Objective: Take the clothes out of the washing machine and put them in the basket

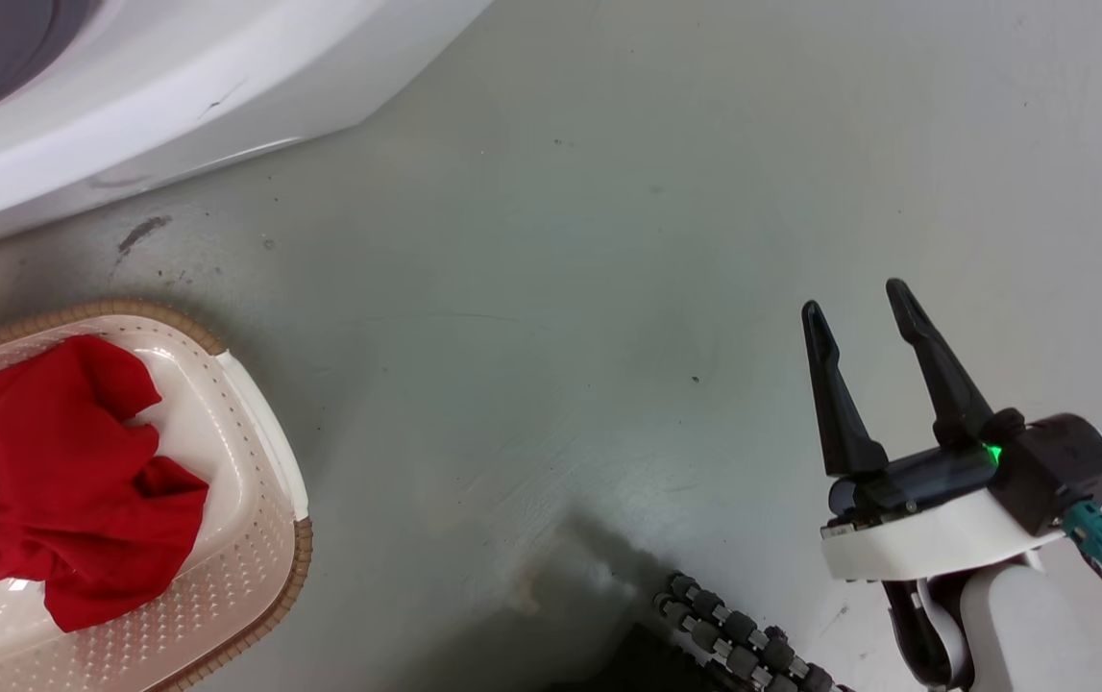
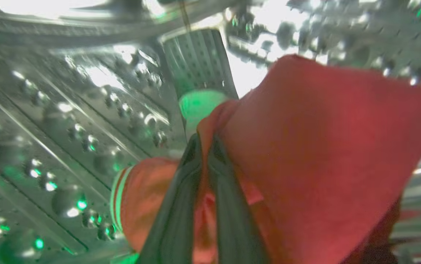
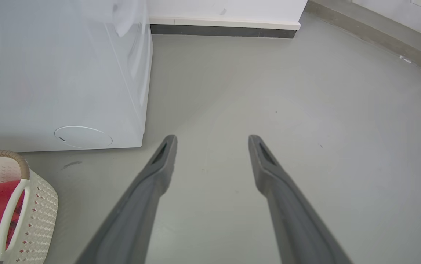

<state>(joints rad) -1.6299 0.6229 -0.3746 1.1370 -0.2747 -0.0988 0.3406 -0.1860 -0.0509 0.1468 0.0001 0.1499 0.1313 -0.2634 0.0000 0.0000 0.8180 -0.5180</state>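
The left gripper (image 2: 204,141) reaches into the shiny holed steel drum (image 2: 67,128), its 2 fingers pinching a bright red soft cloth (image 2: 305,146) that spreads to their right. The right gripper (image 1: 855,300) hangs over the grey floor (image 1: 560,288), fingers apart. Another crumpled red cloth (image 1: 70,481) lies in the cream plastic basket (image 1: 262,432) beside the big white washing machine (image 1: 128,96).

Left hand (image 2: 206,141) clamped on red garment (image 2: 324,146); right hand (image 1: 854,300) spread wide, empty.
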